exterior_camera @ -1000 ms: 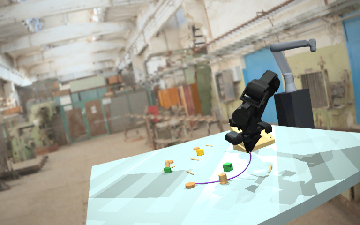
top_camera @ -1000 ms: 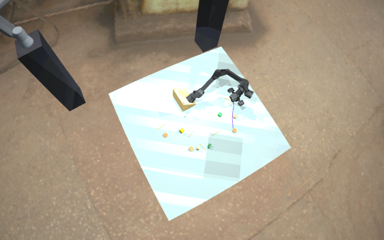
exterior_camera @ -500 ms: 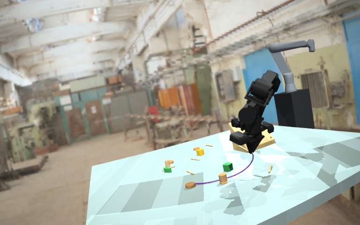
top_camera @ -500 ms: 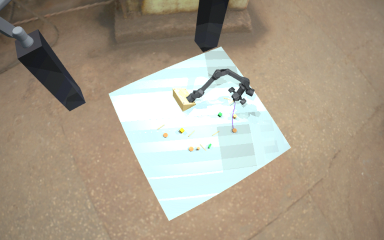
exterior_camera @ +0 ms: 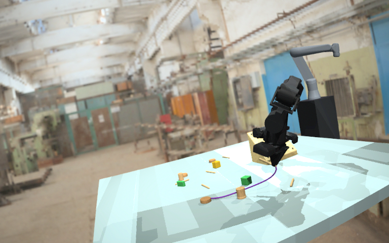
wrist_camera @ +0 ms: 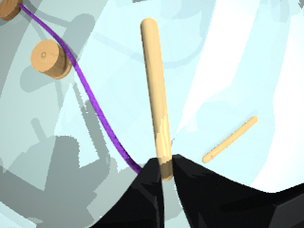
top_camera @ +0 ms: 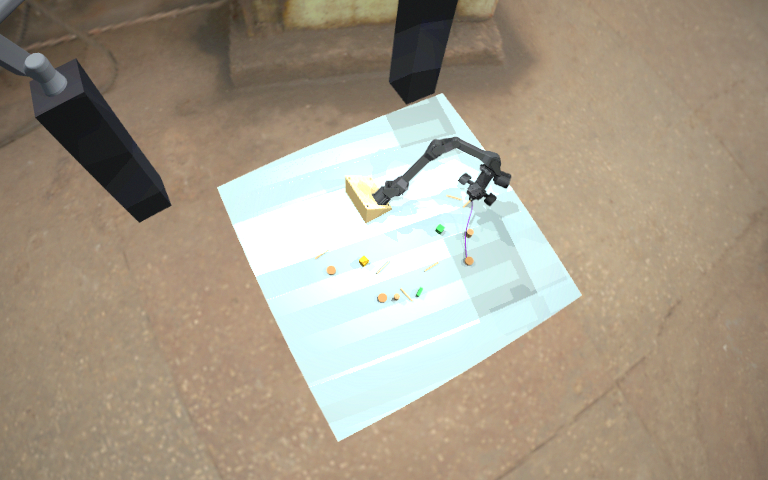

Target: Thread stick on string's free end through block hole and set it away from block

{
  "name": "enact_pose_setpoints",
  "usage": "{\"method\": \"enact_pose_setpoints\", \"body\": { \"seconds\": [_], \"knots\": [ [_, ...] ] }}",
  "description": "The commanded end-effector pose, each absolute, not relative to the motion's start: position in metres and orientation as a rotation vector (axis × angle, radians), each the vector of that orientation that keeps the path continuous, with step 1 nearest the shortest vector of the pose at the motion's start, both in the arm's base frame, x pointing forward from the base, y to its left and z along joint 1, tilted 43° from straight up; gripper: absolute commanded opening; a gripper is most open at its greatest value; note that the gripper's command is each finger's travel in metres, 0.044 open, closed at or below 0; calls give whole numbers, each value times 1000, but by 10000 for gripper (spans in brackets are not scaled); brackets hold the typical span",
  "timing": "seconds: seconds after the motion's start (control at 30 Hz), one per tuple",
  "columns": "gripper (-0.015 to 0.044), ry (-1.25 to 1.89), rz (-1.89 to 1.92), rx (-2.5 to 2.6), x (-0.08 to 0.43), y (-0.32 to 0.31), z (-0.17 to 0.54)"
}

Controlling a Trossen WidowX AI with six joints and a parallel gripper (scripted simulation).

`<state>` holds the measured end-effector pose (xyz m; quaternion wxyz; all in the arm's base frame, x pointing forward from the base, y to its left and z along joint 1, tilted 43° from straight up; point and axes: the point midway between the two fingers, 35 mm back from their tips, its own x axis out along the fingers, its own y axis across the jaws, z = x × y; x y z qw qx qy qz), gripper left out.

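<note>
My gripper (top_camera: 471, 199) (exterior_camera: 275, 164) (wrist_camera: 164, 163) is shut on one end of the thin wooden stick (exterior_camera: 264, 161) (wrist_camera: 154, 76). The rest of the stick sticks out past the fingertips, above the table. The purple string (top_camera: 466, 240) (exterior_camera: 264, 181) (wrist_camera: 96, 106) runs from the fingertips past a wooden peg to the round button (top_camera: 468, 260) (exterior_camera: 205, 200) (wrist_camera: 9, 8). A green block (top_camera: 440, 228) (exterior_camera: 245, 180) stands on the table, apart from the gripper. Its side is shaded, and I cannot make out the hole clearly. The string's joint with the stick is hidden by the fingers.
The wooden peg (top_camera: 469, 232) (exterior_camera: 241, 192) (wrist_camera: 47, 57) stands beside the string. A loose stick (top_camera: 454, 197) (exterior_camera: 292, 181) (wrist_camera: 230, 139) lies near the gripper. A yellow cube (top_camera: 363, 260) (exterior_camera: 216, 164) and several loose pieces lie farther off. A wooden wedge (top_camera: 358, 198) (exterior_camera: 254, 149) is at the arm's base.
</note>
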<state>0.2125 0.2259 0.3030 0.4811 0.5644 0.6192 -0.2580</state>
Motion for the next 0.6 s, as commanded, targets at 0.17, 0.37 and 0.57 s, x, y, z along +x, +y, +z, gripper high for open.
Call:
{"method": "enact_pose_setpoints", "body": {
  "seconds": [0.17,0.37,0.57],
  "knots": [
    [0,1498,-551,1336,213,235,311],
    [0,1527,-533,1350,214,238,307],
    [0,1578,-500,1377,215,242,301]
  ]
}}
